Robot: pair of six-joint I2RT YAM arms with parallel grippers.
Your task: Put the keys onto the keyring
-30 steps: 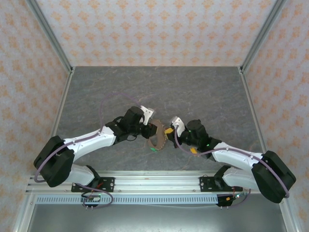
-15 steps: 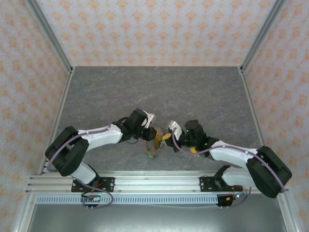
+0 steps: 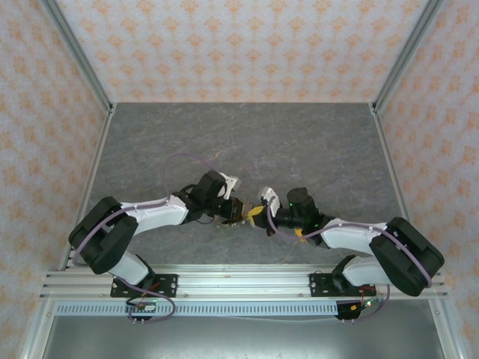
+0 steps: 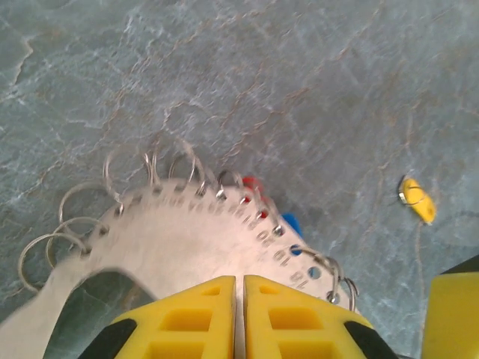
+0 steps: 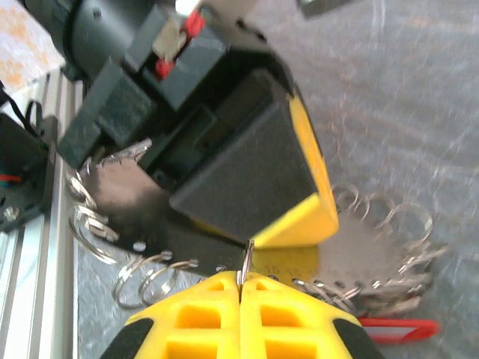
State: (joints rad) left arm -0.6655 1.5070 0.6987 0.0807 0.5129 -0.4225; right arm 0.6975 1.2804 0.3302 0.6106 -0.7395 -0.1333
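The keyring (image 4: pixel 179 232) is a flat, curved metal plate with numbered holes along its rim. Small split rings (image 4: pixel 123 161) hang from those holes. It lies low over the grey marbled table (image 4: pixel 299 75), between the two claws.

The left gripper (image 4: pixel 239 280) sits at the keyring's near edge with its yellow fingers clenched almost together. Whether they pinch the plate I cannot tell. The right gripper (image 5: pixel 241 278) is clenched just beside the keyring's rim, grasping a thin metal sliver (image 5: pixel 248 258).

A red key (image 4: pixel 252 182) and a blue key (image 4: pixel 292 223) peek out at the keyring's far rim. A yellow key (image 4: pixel 417 200) lies on the table, apart from the keyring.
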